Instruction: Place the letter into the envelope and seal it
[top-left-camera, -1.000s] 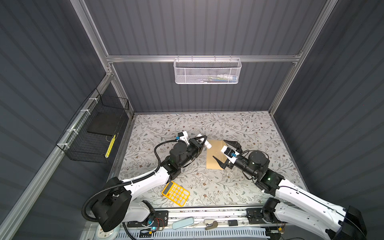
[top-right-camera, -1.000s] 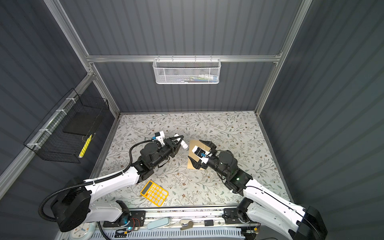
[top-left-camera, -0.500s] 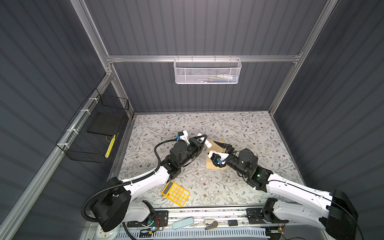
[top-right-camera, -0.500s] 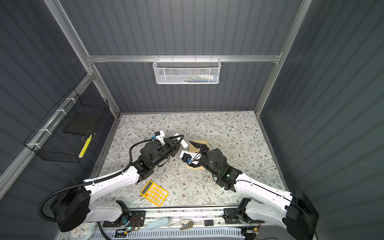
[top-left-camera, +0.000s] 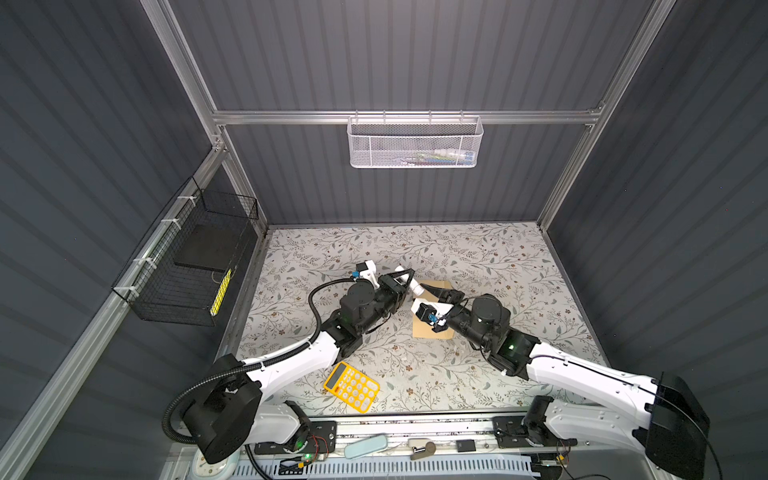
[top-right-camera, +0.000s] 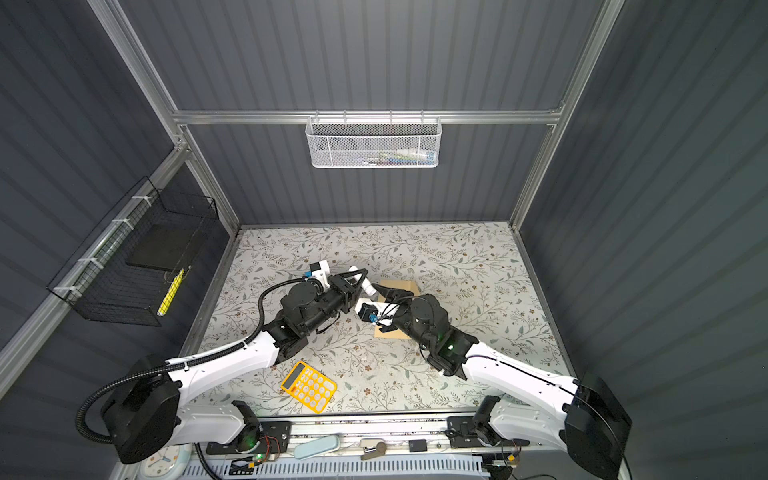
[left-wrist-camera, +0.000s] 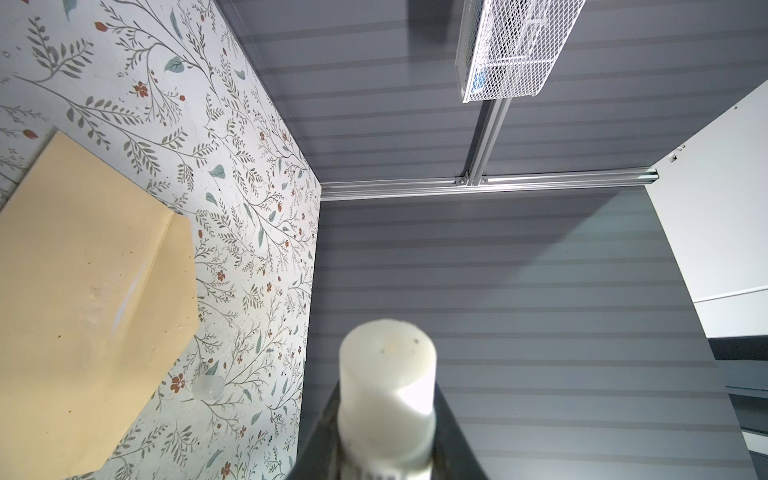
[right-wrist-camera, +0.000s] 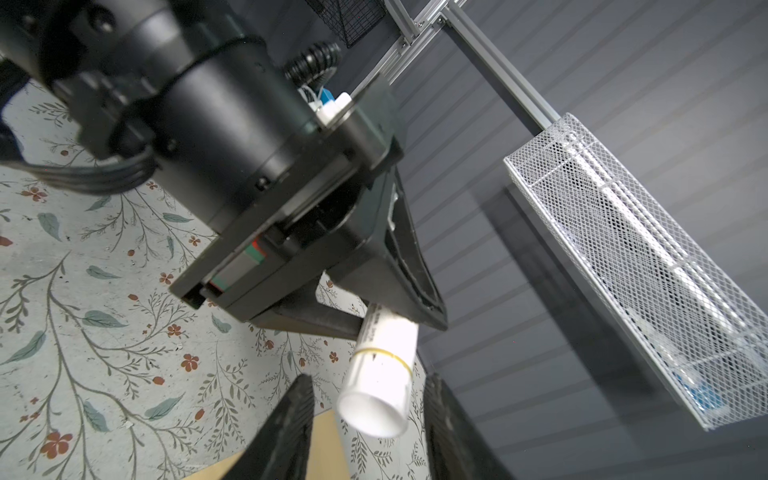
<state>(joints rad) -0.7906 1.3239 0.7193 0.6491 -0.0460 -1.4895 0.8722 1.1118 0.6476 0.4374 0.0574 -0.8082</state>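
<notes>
The left gripper clamped a white glue tube; the right gripper straddled its free end, gaps either side, the envelope beyond

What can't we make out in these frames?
No letter in any view; whether it's inside the envelope can't be told.
Most of the envelope: under the right arm in both top views; cut off by the left wrist view's edge.
Contents of the basket: too small, behind mesh, in both top views.
Label on the glue stick: blurred, cut by the left wrist view's edge.
</notes>
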